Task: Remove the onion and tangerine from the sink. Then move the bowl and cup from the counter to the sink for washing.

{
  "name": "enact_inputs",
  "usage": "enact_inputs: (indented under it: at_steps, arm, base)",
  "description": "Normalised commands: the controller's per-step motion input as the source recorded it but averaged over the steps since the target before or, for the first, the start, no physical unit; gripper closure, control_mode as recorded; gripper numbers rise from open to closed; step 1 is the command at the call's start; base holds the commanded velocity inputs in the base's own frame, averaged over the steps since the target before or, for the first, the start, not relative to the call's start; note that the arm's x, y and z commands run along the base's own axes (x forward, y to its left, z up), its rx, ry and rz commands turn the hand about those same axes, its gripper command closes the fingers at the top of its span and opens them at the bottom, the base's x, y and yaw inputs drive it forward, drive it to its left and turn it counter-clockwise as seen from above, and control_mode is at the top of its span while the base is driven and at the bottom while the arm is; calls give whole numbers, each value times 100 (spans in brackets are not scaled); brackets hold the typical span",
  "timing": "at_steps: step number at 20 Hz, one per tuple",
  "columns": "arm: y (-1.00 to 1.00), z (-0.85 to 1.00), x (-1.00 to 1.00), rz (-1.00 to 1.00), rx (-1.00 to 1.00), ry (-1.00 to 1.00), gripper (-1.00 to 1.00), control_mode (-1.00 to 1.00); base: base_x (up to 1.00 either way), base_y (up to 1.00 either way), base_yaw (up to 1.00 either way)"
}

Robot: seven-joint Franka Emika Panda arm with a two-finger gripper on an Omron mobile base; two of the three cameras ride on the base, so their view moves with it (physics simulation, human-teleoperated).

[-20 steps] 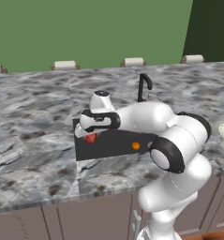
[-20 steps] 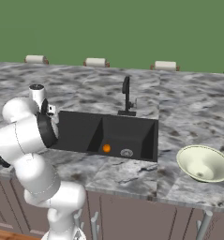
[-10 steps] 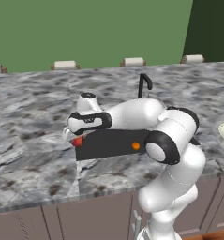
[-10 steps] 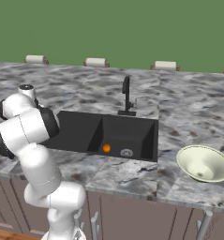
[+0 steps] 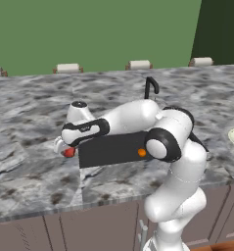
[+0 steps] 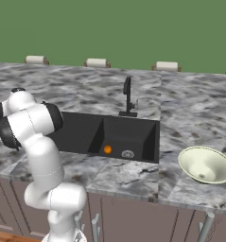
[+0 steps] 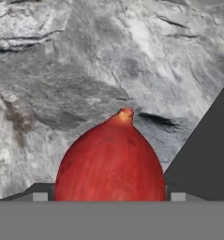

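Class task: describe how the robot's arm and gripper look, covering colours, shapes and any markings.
The arm is glossy white, built of rounded tubular segments with black bands and a white round cap at the joints. The gripper ends in two small dark finger tips. No cables show, but there is a small marking on the black band near the wrist.

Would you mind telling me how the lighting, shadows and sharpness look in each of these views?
Left base view: flat, even light, no glare; the onion sits partly hidden behind the arm at the sink edge. Right base view: the tangerine stands out crisply against the dark basin. Hand view: the onion looms large with slightly soft edges and a glossy sheen, the dark sink basin beside it.
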Motion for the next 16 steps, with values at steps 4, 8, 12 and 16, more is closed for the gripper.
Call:
enact_inputs:
  at_steps: [4, 8, 12, 16]
  arm:
    - [44, -24, 4, 0, -1, 1, 100, -100]
    - [21, -26, 3, 0, -2, 7, 100, -100]
    - [27, -27, 0, -1, 0, 4, 100, -100]
    - [21, -21, 6, -2, -5, 3, 100, -100]
  base:
    - [0, 0, 0]
    - [0, 0, 0]
    - [0, 0, 0]
    - [0, 0, 0]
